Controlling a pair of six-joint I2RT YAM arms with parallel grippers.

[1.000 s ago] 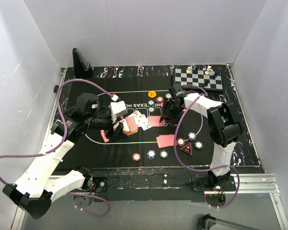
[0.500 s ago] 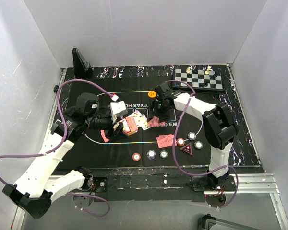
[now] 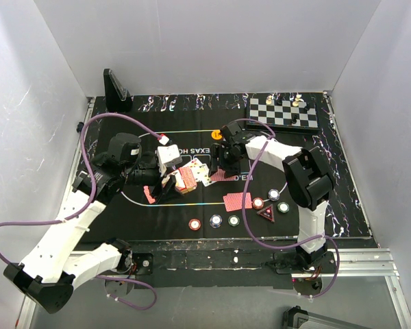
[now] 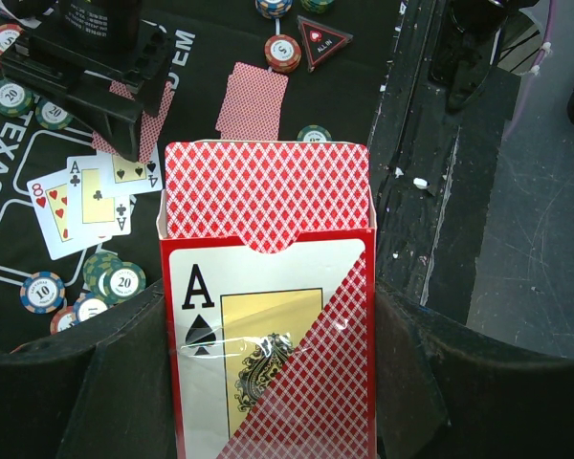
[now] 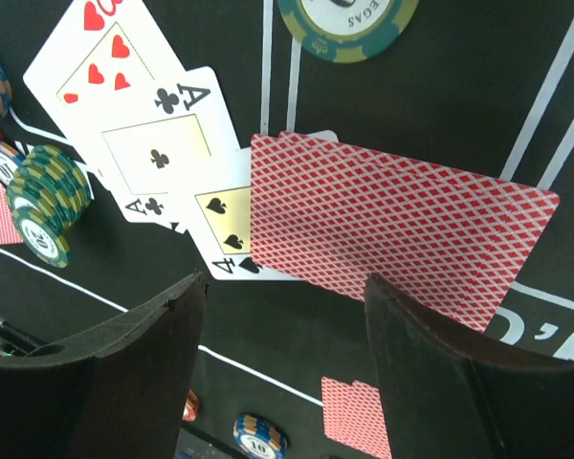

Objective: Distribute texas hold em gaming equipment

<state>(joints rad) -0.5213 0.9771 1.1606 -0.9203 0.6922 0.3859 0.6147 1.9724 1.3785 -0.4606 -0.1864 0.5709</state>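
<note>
I am looking down on a black mat point(image 3: 157, 214) walled in by white panels point(image 3: 192, 41), with a chessboard point(image 3: 282, 112) at the far right corner. My left arm reaches in from the left, elbow folded, and the left gripper point(image 4: 268, 382) is clamped on a red card box point(image 4: 268, 191) held over the mat's left-centre. My right arm bends back toward the middle. The right gripper point(image 5: 282, 316) hangs with its jaws apart just above a pair of face-down cards point(image 5: 392, 225). I count three face-up cards point(image 5: 158, 143) fanned beside it, three pairs of face-down cards overhead, six chips point(image 3: 215, 221) along the near side, and one red triangular marker point(image 3: 266, 213).
</note>
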